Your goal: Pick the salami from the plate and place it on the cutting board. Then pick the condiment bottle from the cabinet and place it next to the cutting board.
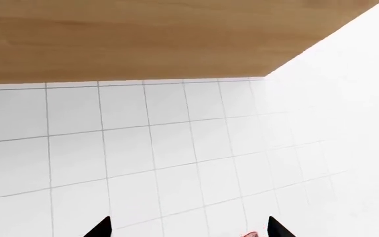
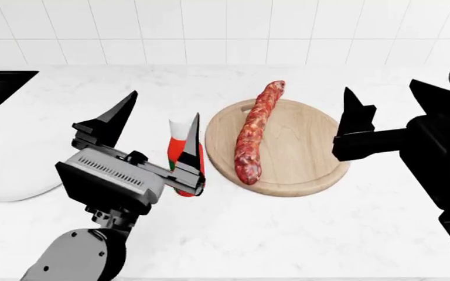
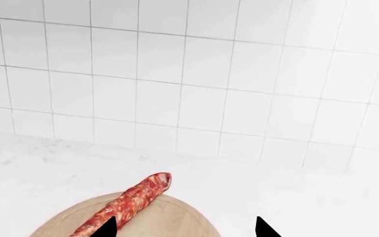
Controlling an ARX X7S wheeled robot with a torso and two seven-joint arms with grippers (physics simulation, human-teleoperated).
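Left pincer [image 2: 156, 136] spread wide and released, bottle [image 2: 183, 153] upright on the tabletop [image 2: 303, 228] just beside its inner finger, next to the cutting board [image 2: 299, 149], salami [image 2: 255, 133] lying across that board, plate [image 2: 10, 172] off left, right pincer [image 2: 355, 120] at the board's right edge, grip state unclear.

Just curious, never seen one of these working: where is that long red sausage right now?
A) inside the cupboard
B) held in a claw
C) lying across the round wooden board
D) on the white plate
C: the salami lies lengthwise on the cutting board, one end poking over its far edge, no gripper touching it.
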